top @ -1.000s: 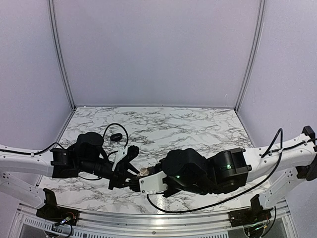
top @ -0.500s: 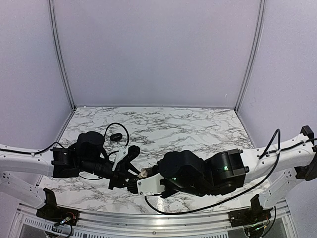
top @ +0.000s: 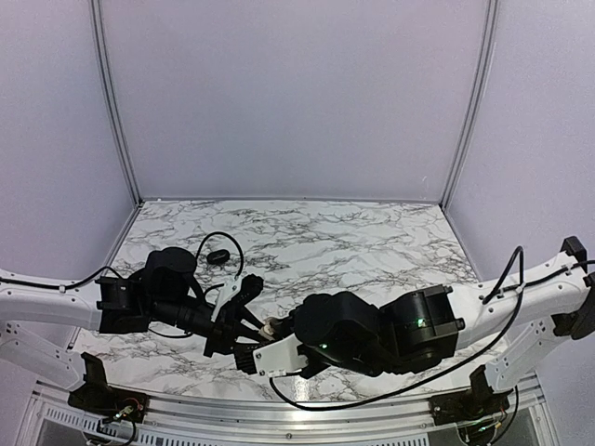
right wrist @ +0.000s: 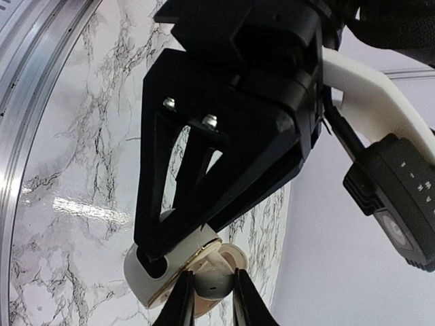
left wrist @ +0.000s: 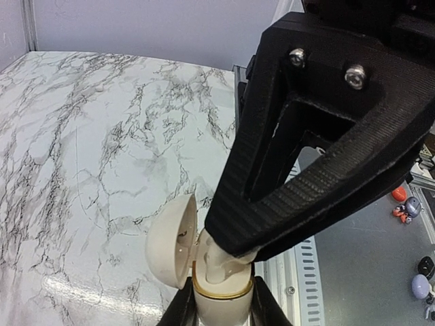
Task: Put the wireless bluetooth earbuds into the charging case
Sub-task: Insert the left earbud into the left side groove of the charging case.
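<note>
Left wrist view has the charging case [left wrist: 216,293] right up close. Its lid [left wrist: 170,238] is swung open to the left, and its base is clamped between the narrow-set fingers of the left gripper [left wrist: 219,309], held up off the tabletop [left wrist: 81,136] near the front edge. A pale earbud [left wrist: 221,261] sits at the mouth of the case, pinched in the right gripper [right wrist: 212,299], whose fingers are drawn in tight around it. This looks like the seating step for 1 bud, stem going into its socket. The next move, I'd say, wants a short straight push down the socket, then a gentle release. On the right wrist view the 2nd socket shows dark; filled or not, I cannot tell.
</note>
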Action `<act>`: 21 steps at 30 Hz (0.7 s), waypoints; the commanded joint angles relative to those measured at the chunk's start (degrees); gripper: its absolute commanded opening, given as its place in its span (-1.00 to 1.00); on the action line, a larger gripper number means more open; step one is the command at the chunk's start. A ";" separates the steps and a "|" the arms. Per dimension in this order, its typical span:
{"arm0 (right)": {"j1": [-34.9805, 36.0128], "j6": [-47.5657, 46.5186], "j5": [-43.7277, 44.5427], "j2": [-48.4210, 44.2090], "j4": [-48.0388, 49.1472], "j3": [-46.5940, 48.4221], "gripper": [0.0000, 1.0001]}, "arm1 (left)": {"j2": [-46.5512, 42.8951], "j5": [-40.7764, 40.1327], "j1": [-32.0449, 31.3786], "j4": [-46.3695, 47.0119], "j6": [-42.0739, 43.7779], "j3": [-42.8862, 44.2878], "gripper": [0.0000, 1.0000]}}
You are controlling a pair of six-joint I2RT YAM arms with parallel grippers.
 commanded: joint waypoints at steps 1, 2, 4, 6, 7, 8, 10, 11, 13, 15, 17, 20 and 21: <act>1.16 -0.50 -1.28 1.76 -0.68 3.55 -0.66 | -0.15 0.54 0.26 2.73 -0.03 1.81 -1.00; 1.16 -0.34 -1.37 2.04 -0.98 3.86 -0.62 | -0.52 0.66 0.18 2.93 -0.03 1.68 -1.00; 1.16 0.41 -1.67 2.30 -1.77 4.66 -0.51 | -1.39 0.57 0.17 3.28 -0.03 1.13 -1.00; 1.16 0.72 -1.90 2.11 -1.82 5.10 -0.40 | -2.16 0.40 0.17 3.55 -0.03 0.67 -1.00; 1.16 0.75 -1.99 1.85 -1.62 5.18 -0.36 | -2.57 0.27 0.17 3.72 -0.03 0.37 -1.00; 1.16 0.65 -2.09 1.53 -1.34 5.18 -0.32 | -2.81 0.12 0.17 3.84 -0.01 0.21 -1.00; 1.16 0.43 -2.09 0.99 -0.90 5.20 -0.26 | -3.19 -0.17 0.17 3.95 -0.03 -0.04 -1.00; 1.16 0.30 -2.15 0.73 -0.62 5.08 -0.23 | -3.27 -0.28 0.17 4.04 -0.03 -0.16 -1.00; 1.16 0.19 -2.11 0.20 0.09 4.93 -0.20 | -3.64 -0.84 0.17 4.32 -0.03 -0.42 -1.00; 1.16 0.34 -1.42 -0.83 2.03 4.32 -0.18 | -4.30 -1.49 0.17 4.97 0.18 -1.06 -1.00; 1.16 1.04 -1.73 -2.72 4.72 3.66 -0.12 | -4.96 -2.61 0.17 5.83 0.65 -1.73 -1.00; 0.82 2.00 -2.77 -6.06 9.18 1.86 0.01 | -5.62 -4.12 0.17 6.56 1.45 -1.80 -1.00; 0.51 2.60 -3.33 -7.17 10.29 1.48 0.04 | -5.73 -4.61 0.17 6.71 1.75 -1.82 -1.00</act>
